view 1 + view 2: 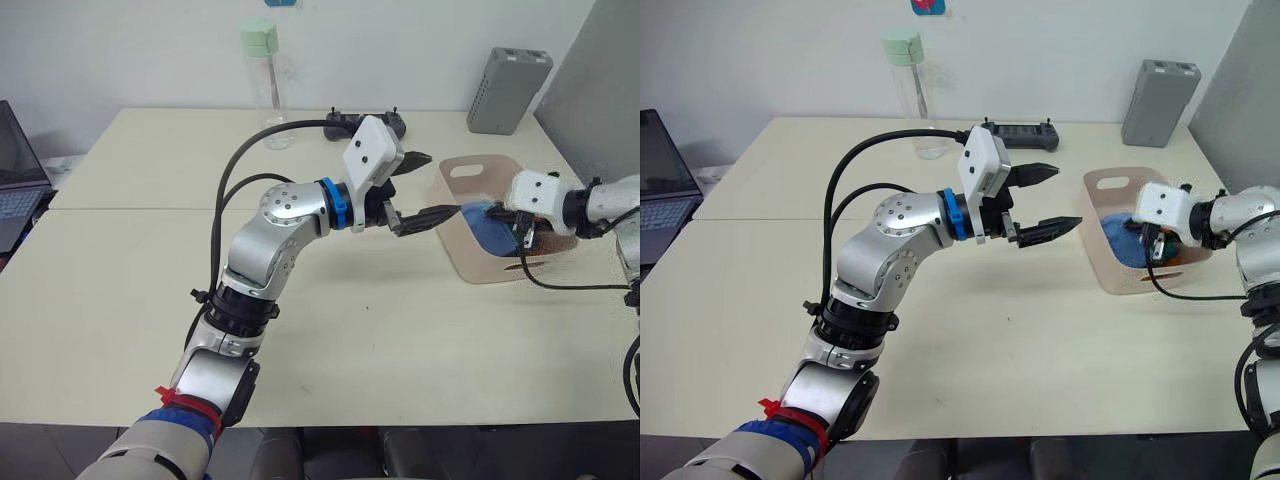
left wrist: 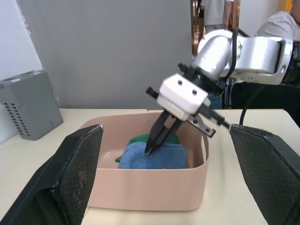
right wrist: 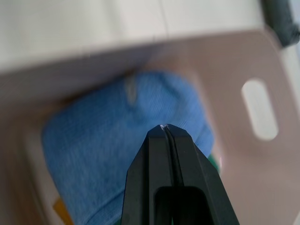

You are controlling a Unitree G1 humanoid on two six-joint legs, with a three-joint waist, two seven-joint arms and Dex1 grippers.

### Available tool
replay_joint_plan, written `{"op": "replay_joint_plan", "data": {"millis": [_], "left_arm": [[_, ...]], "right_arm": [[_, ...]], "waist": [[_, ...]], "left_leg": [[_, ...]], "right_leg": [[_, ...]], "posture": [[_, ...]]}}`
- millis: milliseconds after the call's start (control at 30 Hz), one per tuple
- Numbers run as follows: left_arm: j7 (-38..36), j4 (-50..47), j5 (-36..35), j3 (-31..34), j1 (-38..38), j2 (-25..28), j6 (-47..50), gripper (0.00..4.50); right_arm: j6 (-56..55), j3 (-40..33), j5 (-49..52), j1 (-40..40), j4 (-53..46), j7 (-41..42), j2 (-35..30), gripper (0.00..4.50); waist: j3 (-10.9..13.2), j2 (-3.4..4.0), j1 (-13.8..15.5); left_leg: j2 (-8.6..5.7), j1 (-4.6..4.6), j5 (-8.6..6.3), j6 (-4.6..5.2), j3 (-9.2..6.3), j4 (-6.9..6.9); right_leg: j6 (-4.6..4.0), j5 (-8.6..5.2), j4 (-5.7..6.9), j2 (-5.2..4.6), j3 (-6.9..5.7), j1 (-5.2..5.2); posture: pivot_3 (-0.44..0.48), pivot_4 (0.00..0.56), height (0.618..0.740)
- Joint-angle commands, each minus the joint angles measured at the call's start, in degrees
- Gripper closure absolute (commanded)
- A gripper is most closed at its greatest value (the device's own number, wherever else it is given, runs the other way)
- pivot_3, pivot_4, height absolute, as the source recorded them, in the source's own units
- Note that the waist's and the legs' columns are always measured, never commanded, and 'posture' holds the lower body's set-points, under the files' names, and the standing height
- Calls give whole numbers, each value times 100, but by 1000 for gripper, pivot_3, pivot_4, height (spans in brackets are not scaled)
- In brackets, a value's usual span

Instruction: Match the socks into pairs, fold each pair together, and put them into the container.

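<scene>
Cream tabletop (image 1: 120, 300) spreads across the near ground. Over its middle hangs the left gripper (image 1: 1045, 200), its two black fingers spread wide with nothing between them, pointing right toward the container (image 1: 470, 255). That pale pink bin sits at the right of the table, and in it lies a folded light blue pair (image 2: 154, 157) on top, with green sock (image 2: 140, 139) showing behind it. The right gripper (image 2: 151, 149) reaches down into the bin, fingertips pressed together with nothing between them, just over the blue knit. Farther back stand a clear bottle (image 1: 266, 85) and a grey box (image 1: 507, 90).
</scene>
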Motion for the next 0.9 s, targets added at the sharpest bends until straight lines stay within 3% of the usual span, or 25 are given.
{"op": "replay_joint_plan", "data": {"millis": [33,267,533,833,900], "left_arm": [[15,-239,-36,17,-70,5,-27,0],[-10,-268,-34,1,-32,51,3,0],[-69,-253,-43,11,-5,121,-22,0],[14,-350,-35,308,290,485,-67,0],[156,-319,-27,571,469,659,-184,0]], "right_arm": [[-428,160,-504,-171,597,-446,-161,4450],[-609,106,-440,-242,978,-436,16,4450],[-671,-84,-308,-589,878,-350,-135,4450],[425,-998,806,-1143,-388,-307,-8,4450],[1119,-1329,1329,-979,-1181,-407,236,4088]], "waist": [[-1,-1,6],[0,-9,-36],[1,-8,-137],[2,-5,-153],[1,-5,-167]], "left_leg": [[0,3,0,0,1,2],[1,85,0,0,1,6],[0,84,2,1,3,4],[1,77,1,1,10,-12],[3,78,1,1,10,-13]], "right_leg": [[2,1,-1,0,0,5],[37,-9,-10,0,4,91],[45,-2,-9,1,11,87],[35,0,-9,1,15,71],[34,-1,-7,1,16,70]], "posture": [[0,150,740],[0,150,740],[0,150,740],[0,150,740],[0,150,740]]}}
